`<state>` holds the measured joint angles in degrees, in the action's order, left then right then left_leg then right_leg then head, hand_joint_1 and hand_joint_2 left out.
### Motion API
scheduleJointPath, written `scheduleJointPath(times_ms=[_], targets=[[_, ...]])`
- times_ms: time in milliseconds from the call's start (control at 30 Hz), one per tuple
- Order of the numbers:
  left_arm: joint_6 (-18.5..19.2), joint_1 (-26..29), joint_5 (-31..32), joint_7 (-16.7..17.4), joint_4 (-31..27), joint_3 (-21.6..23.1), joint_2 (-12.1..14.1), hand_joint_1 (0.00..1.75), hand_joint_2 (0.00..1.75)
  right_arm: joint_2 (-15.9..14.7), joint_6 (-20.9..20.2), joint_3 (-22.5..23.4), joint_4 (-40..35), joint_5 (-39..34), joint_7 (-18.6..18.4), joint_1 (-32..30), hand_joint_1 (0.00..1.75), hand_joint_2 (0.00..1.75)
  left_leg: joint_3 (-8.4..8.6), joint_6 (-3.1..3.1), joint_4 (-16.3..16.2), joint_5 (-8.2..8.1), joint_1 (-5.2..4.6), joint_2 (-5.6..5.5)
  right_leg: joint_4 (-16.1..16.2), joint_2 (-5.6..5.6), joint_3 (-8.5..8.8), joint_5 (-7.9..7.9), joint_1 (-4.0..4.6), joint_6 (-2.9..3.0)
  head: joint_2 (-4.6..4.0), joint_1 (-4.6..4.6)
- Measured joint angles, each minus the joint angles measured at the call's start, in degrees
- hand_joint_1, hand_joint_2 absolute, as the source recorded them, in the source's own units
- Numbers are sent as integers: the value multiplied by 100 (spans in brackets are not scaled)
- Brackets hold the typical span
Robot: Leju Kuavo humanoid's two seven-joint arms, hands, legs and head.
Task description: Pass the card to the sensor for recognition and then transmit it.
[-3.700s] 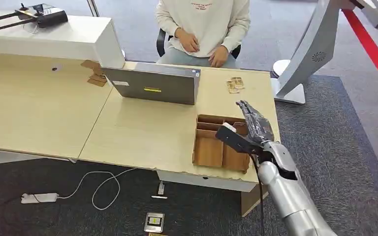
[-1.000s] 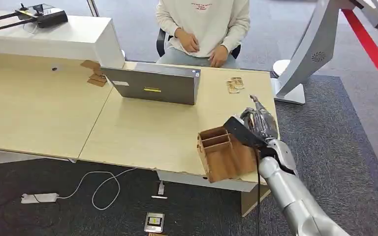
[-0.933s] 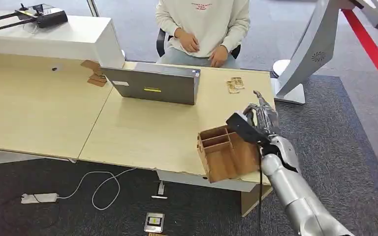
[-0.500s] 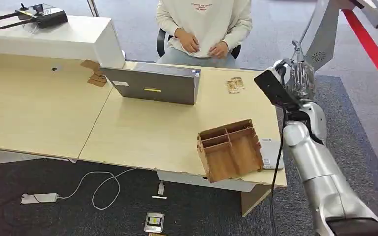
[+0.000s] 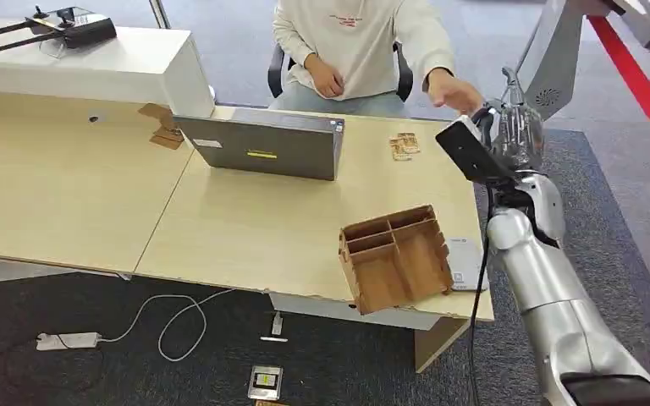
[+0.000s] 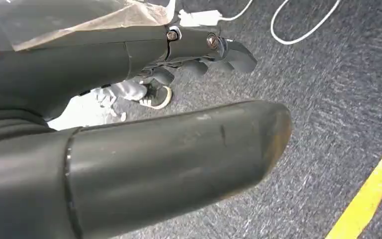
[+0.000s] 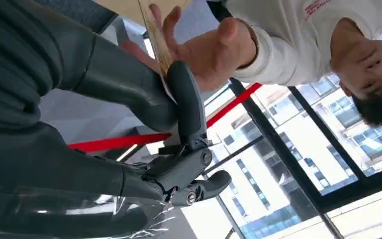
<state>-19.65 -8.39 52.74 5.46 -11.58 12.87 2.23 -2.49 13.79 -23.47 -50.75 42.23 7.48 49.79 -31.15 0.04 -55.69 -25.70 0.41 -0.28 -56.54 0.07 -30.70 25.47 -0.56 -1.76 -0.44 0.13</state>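
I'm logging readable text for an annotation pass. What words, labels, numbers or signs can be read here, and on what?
None can be read outright.
Sweatshirt: small red chest print, too blurred.
Laptop: yellow sticker and white label, too small.
Floor device: yellow-marked face, illegible.
Card in the right hand: seen edge-on, nothing visible.

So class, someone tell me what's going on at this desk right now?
The robot's right hand is raised past the far right corner of the desk, pinching a thin card between thumb and fingers. The seated person's hand reaches out to it, palm open right beside the card. A wooden divided tray sits askew near the desk's front edge, beside a closed laptop. The left hand hangs over the carpet.
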Motion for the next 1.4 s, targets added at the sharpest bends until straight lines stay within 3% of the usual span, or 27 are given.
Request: scheduleJointPath(times_ms=[100,200,633,667,700,733,867,1033,1167,1300,1400], targets=[[11,-16,6,4,-4,7,0,0,0,24,-24,-2,22,35,13,0,175,175,0,0,0,0,0,0,0,0,0,0,0,0,0,2],[57,-77,7,17,-11,107,0,0,0,232,-103,-24,199,151,138,7,175,175,-1,0,0,0,0,-1,-2,0,0,0,0,0,0,2],[59,-72,-42,13,-11,142,2,0,0,414,-70,-44,558,171,260,47,173,175,-9,0,0,0,0,-2,-2,-1,-6,1,0,-1,0,2],[59,-71,-55,9,-11,142,2,0,0,435,-55,-46,604,171,275,54,155,175,-9,0,0,0,0,-3,-2,-1,-7,1,0,-1,0,0],[59,-70,-65,5,-11,142,2,0,0,450,-39,-48,649,171,291,58,5,175,-9,0,0,0,0,-4,-1,-1,-7,1,0,-1,0,2],[59,-68,-76,4,-11,142,2,0,0,457,-13,-50,676,168,297,59,0,175,-9,0,0,0,1,-4,-1,-1,-7,2,0,-1,0,2],[46,-65,-136,20,-11,142,2,0,0,461,195,-57,794,160,271,63,0,175,-9,0,0,-1,1,-2,-1,-1,-7,2,0,-1,0,0],[-125,38,-365,31,-11,140,2,0,0,280,1089,33,833,-134,170,97,0,175,-4,1,-6,0,-1,-2,4,-1,-11,1,-2,-1,0,0],[-162,130,-474,98,-9,140,0,0,0,-207,2025,404,752,-502,162,94,0,175,-6,3,-12,-2,-1,-3,10,-6,-10,0,-7,-3,0,2],[-159,143,-599,151,-9,133,-2,0,0,-910,2183,941,684,-813,220,-186,0,175,15,15,-18,-11,-4,-3,26,-1,7,-2,-8,-9,0,-2],[-162,203,-767,216,-7,114,-7,0,0,-1498,2201,1645,697,-691,398,-718,0,175,13,28,-18,-19,-3,-42,34,-33,39,10,-6,-27,0,6]])
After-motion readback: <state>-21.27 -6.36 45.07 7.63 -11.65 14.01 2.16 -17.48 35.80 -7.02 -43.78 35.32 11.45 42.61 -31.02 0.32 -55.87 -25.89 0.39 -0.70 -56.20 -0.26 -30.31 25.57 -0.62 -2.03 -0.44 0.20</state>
